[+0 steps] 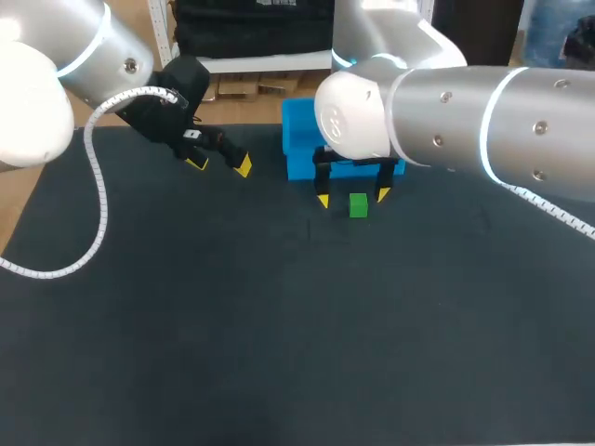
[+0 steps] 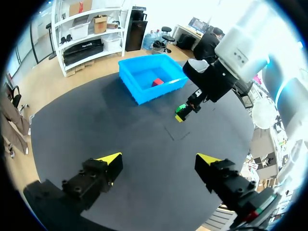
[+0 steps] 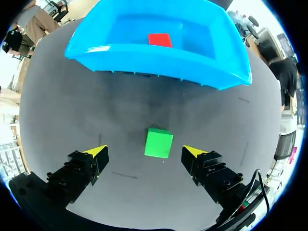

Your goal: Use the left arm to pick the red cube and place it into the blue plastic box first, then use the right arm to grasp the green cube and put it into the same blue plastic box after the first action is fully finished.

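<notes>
The red cube [image 3: 159,40] lies inside the blue plastic box [image 3: 144,55], also seen as the red cube [image 2: 157,82] in the blue box [image 2: 139,91]. On the dark mat just in front of the box [image 1: 299,139] sits the green cube [image 1: 358,205]. My right gripper [image 1: 352,197] hangs open above it, one yellow tip on each side, not touching. In the right wrist view the green cube [image 3: 159,143] lies between and slightly ahead of the right gripper [image 3: 145,151]. My left gripper [image 1: 218,164] is open and empty, left of the box. The left gripper [image 2: 160,159] faces the box from a distance.
The dark mat [image 1: 232,325] covers the table, with a wide bare stretch in front of the cube. A white coiled cable [image 1: 93,200] hangs from my left arm over the mat's left part. My right arm [image 1: 465,121] covers the box's right side in the head view.
</notes>
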`<state>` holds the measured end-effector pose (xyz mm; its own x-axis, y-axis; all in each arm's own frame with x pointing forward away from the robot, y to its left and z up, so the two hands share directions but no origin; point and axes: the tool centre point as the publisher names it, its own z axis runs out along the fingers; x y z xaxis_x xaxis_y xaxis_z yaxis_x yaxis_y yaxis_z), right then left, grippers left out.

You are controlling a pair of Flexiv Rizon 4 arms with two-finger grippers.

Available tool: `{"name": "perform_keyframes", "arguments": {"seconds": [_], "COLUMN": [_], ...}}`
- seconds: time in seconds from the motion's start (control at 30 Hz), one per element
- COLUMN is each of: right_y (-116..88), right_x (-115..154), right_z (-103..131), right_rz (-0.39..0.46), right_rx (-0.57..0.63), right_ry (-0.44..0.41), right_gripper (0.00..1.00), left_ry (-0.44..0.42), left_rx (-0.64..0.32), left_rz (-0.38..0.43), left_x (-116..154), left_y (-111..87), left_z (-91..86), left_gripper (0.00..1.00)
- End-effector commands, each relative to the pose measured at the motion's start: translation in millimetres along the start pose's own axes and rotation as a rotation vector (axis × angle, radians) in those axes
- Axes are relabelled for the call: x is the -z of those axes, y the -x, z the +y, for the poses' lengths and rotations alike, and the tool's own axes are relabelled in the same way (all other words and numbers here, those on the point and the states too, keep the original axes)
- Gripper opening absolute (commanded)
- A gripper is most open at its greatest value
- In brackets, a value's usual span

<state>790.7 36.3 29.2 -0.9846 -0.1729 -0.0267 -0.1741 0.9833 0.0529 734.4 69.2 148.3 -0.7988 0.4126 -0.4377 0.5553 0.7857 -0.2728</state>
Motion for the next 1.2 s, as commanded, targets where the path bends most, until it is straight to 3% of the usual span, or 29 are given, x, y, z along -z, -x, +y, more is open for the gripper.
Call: {"name": "perform_keyframes", "arguments": {"seconds": [0.03,1.2], "right_y": [3,7], "right_x": [-4,-27], "right_z": [-1,-13], "right_rz": [0.009,0.017], "right_rx": [0.000,0.009], "right_ry": [0.002,0.016], "right_gripper": [1.00,1.00], "left_ry": [0.000,0.000], "left_rx": [0.000,0.000], "left_rz": [-0.001,-0.001], "left_x": [-1,-1], "left_y": [0.2,0.2], "left_z": [0.2,0.2], "left_gripper": [1.00,1.00]}}
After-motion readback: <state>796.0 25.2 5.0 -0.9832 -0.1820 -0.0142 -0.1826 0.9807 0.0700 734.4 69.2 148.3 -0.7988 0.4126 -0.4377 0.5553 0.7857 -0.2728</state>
